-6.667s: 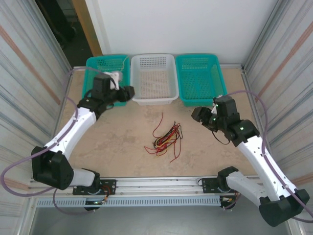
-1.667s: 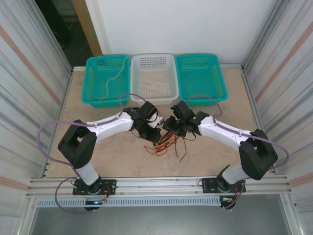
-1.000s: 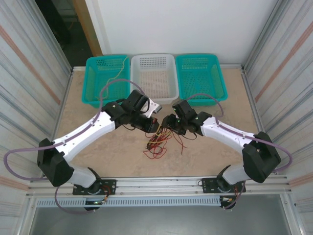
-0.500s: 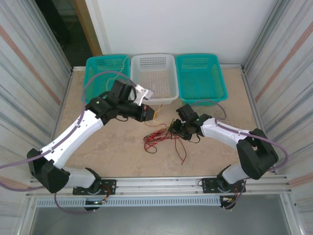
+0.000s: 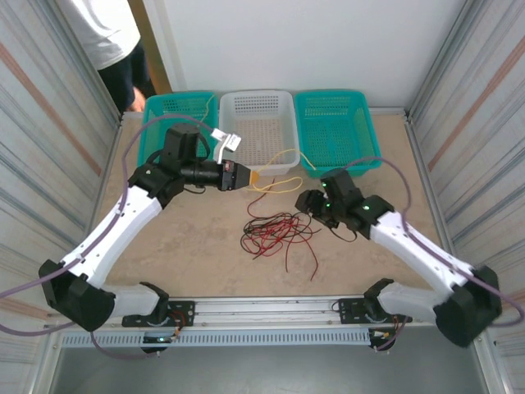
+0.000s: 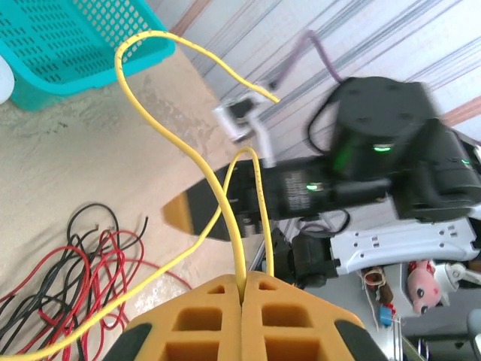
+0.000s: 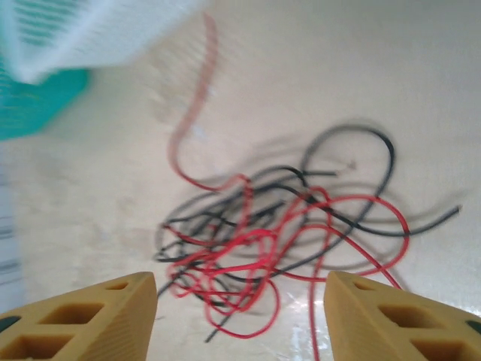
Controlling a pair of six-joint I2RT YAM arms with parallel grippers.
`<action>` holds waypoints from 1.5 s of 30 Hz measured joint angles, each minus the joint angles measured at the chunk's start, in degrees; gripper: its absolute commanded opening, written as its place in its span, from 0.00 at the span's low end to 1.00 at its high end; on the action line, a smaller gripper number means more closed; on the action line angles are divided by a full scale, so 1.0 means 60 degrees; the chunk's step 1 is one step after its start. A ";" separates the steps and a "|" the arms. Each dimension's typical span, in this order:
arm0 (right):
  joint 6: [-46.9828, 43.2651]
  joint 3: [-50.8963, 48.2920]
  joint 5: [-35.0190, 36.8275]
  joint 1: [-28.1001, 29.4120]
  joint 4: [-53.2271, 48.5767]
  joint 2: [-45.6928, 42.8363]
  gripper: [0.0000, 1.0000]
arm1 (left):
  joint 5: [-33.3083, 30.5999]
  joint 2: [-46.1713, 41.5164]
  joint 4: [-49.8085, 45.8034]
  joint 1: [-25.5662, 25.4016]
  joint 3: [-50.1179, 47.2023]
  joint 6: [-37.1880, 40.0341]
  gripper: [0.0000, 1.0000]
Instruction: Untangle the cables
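Note:
A yellow cable (image 5: 279, 182) hangs in a loop above the table in front of the white basket, with my left gripper (image 5: 248, 176) shut on it. In the left wrist view the pads (image 6: 218, 301) pinch the yellow cable (image 6: 197, 162), which arcs up and away. The red and black cables (image 5: 275, 231) lie tangled on the table, apart from the yellow one. My right gripper (image 5: 308, 203) hovers just right of that tangle. In the right wrist view it stands open (image 7: 239, 289) over the red and black cables (image 7: 263, 233), nothing between its fingers.
Three baskets line the back edge: teal (image 5: 164, 111), white (image 5: 289, 164) and teal (image 5: 336, 168). A person (image 5: 107, 41) stands at the back left by the doorway. Corrugated walls close in both sides.
My left gripper has risen and drawn back left, pulling the yellow cable out of the tangle. My right gripper has opened and backed off to the right. A person has appeared at back left.

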 measured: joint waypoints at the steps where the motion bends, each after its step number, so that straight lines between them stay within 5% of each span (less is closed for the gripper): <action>1: -0.0047 0.0073 0.0084 -0.0029 -0.0022 -0.0444 0.65 | 0.0033 -0.0117 0.0339 0.0044 -0.0251 -0.0222 0.00; 7: -0.0175 0.0229 0.0313 -0.1002 -0.0055 -0.2805 0.67 | 0.0229 -0.0699 0.3177 0.0091 -0.1676 -0.1851 0.00; 13: -0.0164 0.0229 -0.0535 -0.1683 0.0484 -0.2834 0.66 | -0.0280 -0.1268 0.6033 0.0044 -0.2619 -0.3242 0.00; 23: -0.0521 0.0149 -0.0175 0.1555 0.2827 -0.1727 0.73 | -0.2379 -0.0882 0.9420 -0.0874 -0.3166 -0.5202 0.00; 37: -0.1198 0.1089 0.1082 0.1756 0.4368 0.0368 0.67 | -0.2932 -0.0586 1.0036 -0.0976 -0.3151 -0.6058 0.00; 45: -0.1424 0.1162 0.1632 0.1861 0.4870 0.1035 0.25 | -0.3147 -0.0477 1.0098 -0.1038 -0.3151 -0.6335 0.00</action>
